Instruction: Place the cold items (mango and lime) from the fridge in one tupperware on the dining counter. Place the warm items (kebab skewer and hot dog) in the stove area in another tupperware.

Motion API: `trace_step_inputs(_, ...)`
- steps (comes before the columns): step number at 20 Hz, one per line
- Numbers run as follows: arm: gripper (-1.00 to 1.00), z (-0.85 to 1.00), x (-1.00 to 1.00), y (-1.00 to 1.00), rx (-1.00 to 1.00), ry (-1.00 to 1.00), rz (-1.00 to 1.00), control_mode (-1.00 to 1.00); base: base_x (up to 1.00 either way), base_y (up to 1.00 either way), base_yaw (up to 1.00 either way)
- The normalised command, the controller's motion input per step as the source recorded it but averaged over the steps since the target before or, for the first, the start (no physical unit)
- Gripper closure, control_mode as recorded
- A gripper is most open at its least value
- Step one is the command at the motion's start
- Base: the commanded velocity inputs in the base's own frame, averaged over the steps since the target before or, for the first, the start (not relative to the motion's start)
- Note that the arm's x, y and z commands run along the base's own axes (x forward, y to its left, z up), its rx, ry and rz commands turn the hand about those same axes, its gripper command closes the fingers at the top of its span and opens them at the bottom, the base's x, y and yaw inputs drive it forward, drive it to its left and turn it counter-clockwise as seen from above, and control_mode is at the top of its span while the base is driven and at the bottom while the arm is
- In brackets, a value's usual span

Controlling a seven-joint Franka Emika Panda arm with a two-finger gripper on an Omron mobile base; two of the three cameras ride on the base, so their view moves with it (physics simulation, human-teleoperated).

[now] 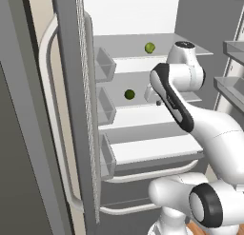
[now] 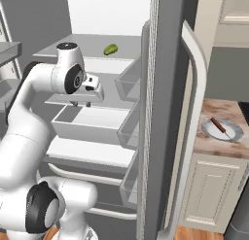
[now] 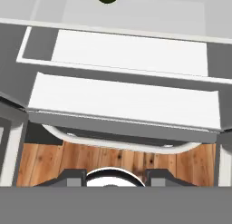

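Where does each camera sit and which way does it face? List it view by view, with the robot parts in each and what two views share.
Left base view: behind the arm to its left, facing into the open fridge; arm rises at lower right.
Right base view: behind the arm to its right, same fridge from the other side; arm at lower left, gripper over a shelf.
Hand view: on the hand, looking down past shelf fronts to the wooden floor; finger tips at bottom.
Shared: both base views show the mango; left base and hand views show the lime.

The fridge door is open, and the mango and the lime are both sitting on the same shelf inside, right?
Not quite. The fridge door is open, but the fruits sit on different shelves. The left base view shows the mango on the upper shelf and the lime on the shelf below it.
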Motion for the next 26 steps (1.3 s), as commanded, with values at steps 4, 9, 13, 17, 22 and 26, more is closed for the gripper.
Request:
trace_step_inputs(4, -1.00, 0.00, 0.13, 0.13, 0.00, -0.03, -0.02, -1.00, 0.00, 0.00, 0.00)
trace_step_inputs(9, -1.00, 0.00, 0.34, 0.29, 0.01, -0.09, -0.07, -1.00, 0.00, 0.00, 0.00)
trace_step_inputs(13, -1.00, -0.06, 0.44, 0.33, 0.01, -0.02, -0.06, -1.00, 0.00, 0.00, 0.00)
trace_step_inputs(17, -1.00, -0.21, 0.54, 0.21, 0.00, 0.00, -0.04, -1.00, 0.00, 0.00, 0.00)
trace_step_inputs(22, -1.00, -0.29, 0.66, 0.09, 0.00, 0.00, -0.01, -1.00, 0.00, 0.00, 0.00)
trace_step_inputs(26, -1.00, -0.32, 0.75, 0.00, 0.00, 0.00, 0.00, -1.00, 0.00, 0.00, 0.00)
